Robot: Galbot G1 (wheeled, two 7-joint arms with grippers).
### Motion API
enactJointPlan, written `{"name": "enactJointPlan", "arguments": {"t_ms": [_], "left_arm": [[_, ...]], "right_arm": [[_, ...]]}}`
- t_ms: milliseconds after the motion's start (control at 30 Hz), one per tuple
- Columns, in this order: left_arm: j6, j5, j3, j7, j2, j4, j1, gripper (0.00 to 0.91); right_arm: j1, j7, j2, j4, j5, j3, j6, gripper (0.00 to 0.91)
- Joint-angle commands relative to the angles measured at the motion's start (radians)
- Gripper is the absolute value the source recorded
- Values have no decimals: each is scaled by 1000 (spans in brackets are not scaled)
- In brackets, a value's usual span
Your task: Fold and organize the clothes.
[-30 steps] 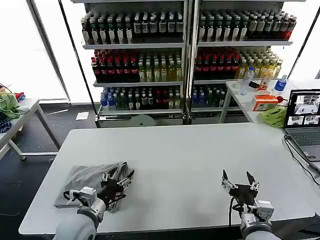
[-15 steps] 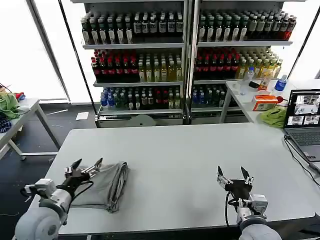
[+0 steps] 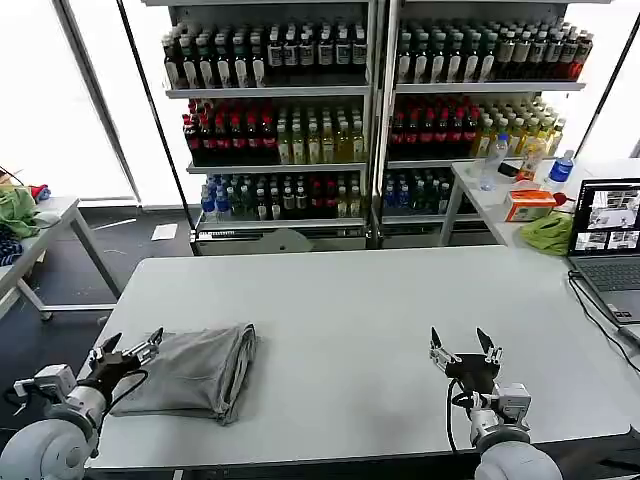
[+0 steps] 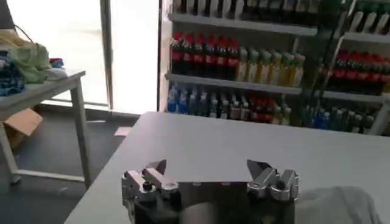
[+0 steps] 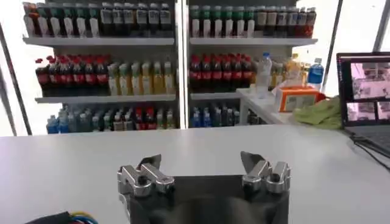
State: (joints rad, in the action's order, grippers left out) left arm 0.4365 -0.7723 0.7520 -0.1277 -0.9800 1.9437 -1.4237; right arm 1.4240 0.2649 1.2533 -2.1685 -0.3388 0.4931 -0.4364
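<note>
One grey shirt of the clothes [image 3: 190, 370] lies folded in a flat bundle on the near left of the white table [image 3: 350, 300]; a corner of it shows in the left wrist view [image 4: 341, 204]. My left gripper [image 3: 128, 347] is open just off the bundle's left edge, near the table's left border, holding nothing. Seen from its wrist, the left gripper [image 4: 208, 167] has its jaws spread wide over bare tabletop. My right gripper [image 3: 461, 345] stands open at the near right of the table, empty, and its wrist view shows the right gripper [image 5: 200, 161] likewise spread.
A laptop [image 3: 608, 240] with a cable sits at the table's right edge. A lime-green cloth [image 3: 546, 232] and an orange box [image 3: 528, 205] lie on the side table behind. Drink shelves [image 3: 370, 110] stand beyond. A side table at left [image 3: 40, 230] holds a fabric heap.
My left gripper has moved away from over the shirt's right fold and swung left across the bundle to the table's left edge. The right gripper has drifted slightly leftward and away.
</note>
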Motion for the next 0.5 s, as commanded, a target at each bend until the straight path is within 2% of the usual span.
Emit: {"name": "enactJointPlan", "arguments": {"t_ms": [33,500], "left_arm": [[-13,32,8,17,5,-98,-6,907],[-34,81,-44,43,-14,-147,-5,907]], "right_arm": [[-2,1,-2,-4,-1,0,-1,907],[15,1,5,-3,2,9,4,907]]}}
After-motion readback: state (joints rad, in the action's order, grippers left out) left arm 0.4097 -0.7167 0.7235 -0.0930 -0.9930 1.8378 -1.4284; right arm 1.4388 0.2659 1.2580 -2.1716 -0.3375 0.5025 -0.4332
